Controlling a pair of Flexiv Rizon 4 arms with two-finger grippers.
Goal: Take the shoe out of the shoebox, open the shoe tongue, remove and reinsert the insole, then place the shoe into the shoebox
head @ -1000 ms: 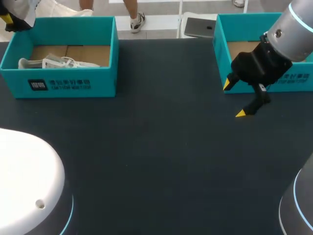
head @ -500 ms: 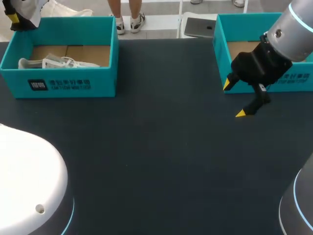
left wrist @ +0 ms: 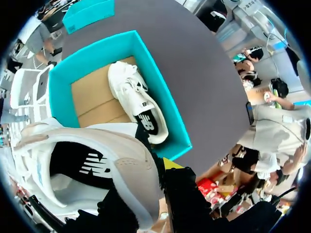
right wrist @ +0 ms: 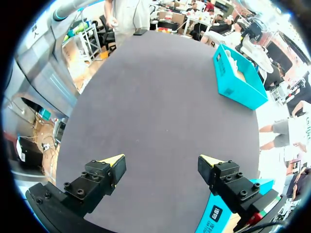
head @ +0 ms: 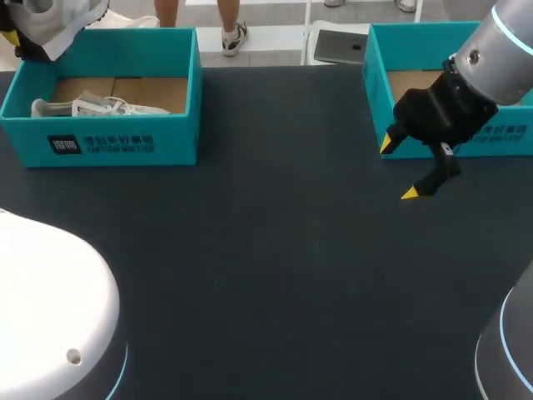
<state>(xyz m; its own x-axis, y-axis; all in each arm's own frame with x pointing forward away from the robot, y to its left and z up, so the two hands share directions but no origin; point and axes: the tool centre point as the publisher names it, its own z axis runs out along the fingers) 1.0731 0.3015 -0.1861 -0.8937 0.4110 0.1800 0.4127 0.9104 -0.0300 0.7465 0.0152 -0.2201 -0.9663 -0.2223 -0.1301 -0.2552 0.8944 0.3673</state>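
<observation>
While the matte dark table (head: 266, 275) is viewed from the head camera, two rectangular teal cardboard boxes are seen. The left shoebox (head: 179, 125) is set at ten o'clock, with a white laced second shoe (head: 92, 107) laid on its brown floor, and the right shoebox (head: 375, 100) at two o'clock. Above the left shoebox's far corner, at eleven o'clock, the held shoe (head: 62, 15) is clamped in the left gripper (head: 17, 42). Compared with half a second ago it is shifted slightly toward three o'clock, while the right arm is unmoved. The right gripper (head: 399, 168) is hung high before the right shoebox, its fingers spread and slanted down.

From the left wrist, the held shoe's smooth cream upper and black lining are seen close up, with one yellow fingertip (left wrist: 170, 163) pressed beside them. The second shoe is seen ahead, inside the left shoebox.

From the right wrist, both black fingers are seen wide apart over the table.
</observation>
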